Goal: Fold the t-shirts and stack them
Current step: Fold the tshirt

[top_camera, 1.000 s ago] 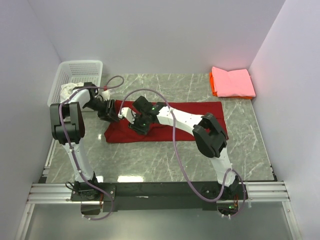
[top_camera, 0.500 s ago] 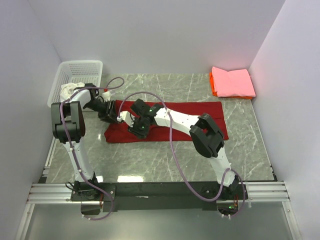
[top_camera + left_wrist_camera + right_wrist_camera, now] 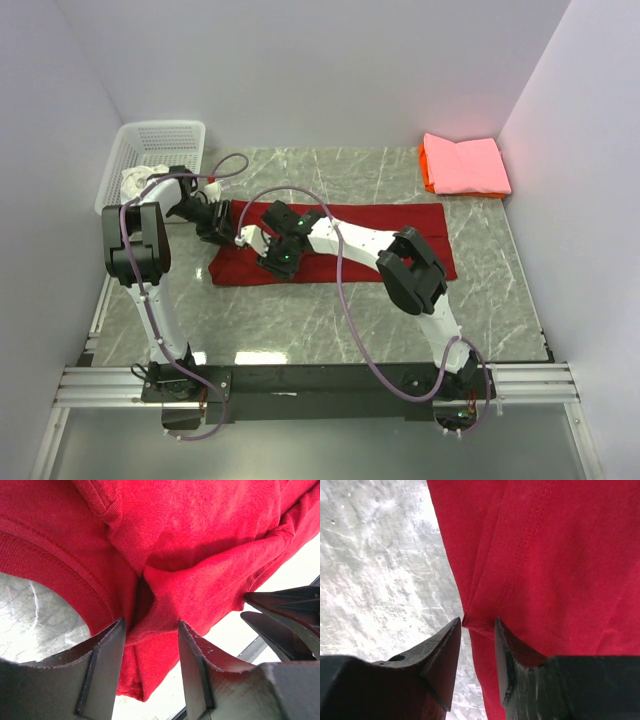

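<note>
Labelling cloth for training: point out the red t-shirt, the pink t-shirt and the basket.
red t-shirt (image 3: 392, 213), top view, bare right half.
pink t-shirt (image 3: 465, 163), top view, its middle.
basket (image 3: 165, 138), top view, far wall.

On my feed I see a grey marble table with pale veins, closed in by plain whitish walls at the back and on both sides. An aluminium rail runs along its near edge. The light is soft and even.

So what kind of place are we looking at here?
Probably a robot test cell, not a home: plain white walls enclose a grey marble-patterned table, and two white-and-black robot arms stand on an aluminium rail at its near edge.
</note>
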